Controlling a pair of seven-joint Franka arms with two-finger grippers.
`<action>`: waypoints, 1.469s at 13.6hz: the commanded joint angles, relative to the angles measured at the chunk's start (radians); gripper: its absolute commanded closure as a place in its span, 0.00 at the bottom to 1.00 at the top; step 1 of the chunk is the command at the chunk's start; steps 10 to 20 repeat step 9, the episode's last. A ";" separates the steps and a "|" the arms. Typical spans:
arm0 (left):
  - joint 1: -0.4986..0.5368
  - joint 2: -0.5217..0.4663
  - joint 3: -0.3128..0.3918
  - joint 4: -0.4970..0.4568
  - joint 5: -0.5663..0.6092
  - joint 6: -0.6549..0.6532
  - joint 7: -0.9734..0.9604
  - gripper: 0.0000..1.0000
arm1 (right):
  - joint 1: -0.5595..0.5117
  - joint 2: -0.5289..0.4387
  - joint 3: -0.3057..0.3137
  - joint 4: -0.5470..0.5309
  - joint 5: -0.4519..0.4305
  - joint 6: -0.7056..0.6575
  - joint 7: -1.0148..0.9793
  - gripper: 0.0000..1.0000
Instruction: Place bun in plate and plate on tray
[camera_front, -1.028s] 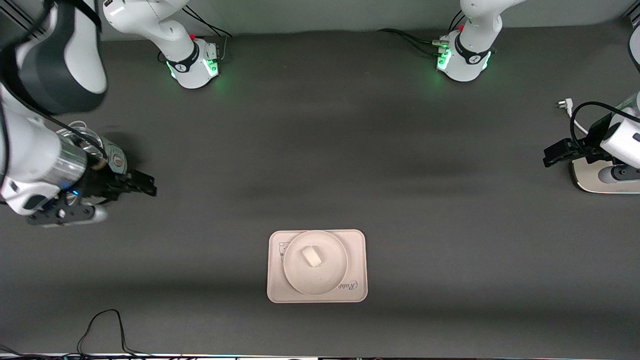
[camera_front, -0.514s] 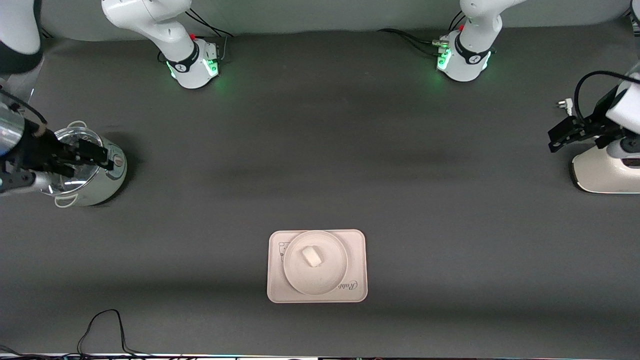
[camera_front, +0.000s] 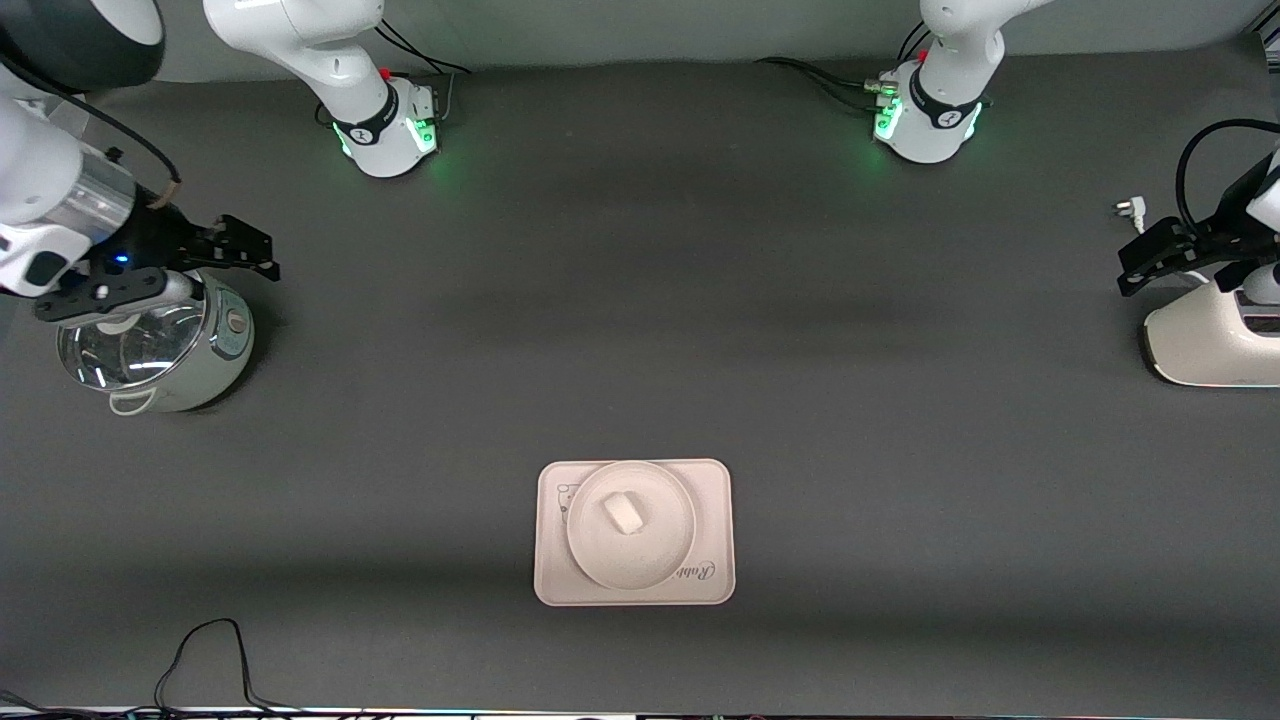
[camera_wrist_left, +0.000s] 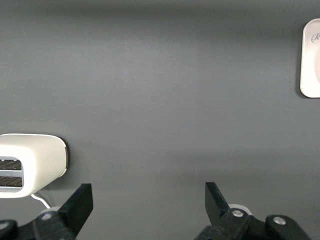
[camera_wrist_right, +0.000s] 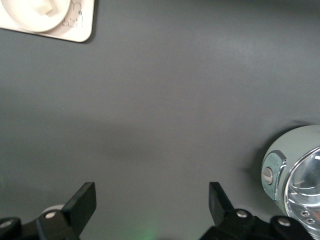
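The bun lies in the plate, and the plate sits on the tray near the table's front middle. My right gripper is open and empty, up over the table beside a rice cooker at the right arm's end. My left gripper is open and empty, over the table beside a toaster at the left arm's end. The right wrist view shows its open gripper with a corner of the tray, the plate and the bun. The left wrist view shows its open gripper and the tray's edge.
A pale green rice cooker with a glass lid stands at the right arm's end, also in the right wrist view. A white toaster with its plug lead stands at the left arm's end, also in the left wrist view. A black cable lies at the front edge.
Both grippers have moved toward the robots' bases, the right one passing over the rice cooker and the left one only a little. The bun, plate and tray have not moved.
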 joint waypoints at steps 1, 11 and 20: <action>-0.006 0.011 -0.001 0.045 -0.015 -0.048 0.022 0.00 | -0.021 -0.030 0.021 -0.032 -0.022 0.019 0.000 0.00; -0.007 0.031 0.002 0.071 -0.018 -0.102 0.040 0.00 | -0.047 0.001 0.015 0.017 -0.051 -0.038 -0.006 0.00; -0.007 0.031 0.002 0.071 -0.018 -0.102 0.040 0.00 | -0.047 0.001 0.015 0.017 -0.051 -0.038 -0.006 0.00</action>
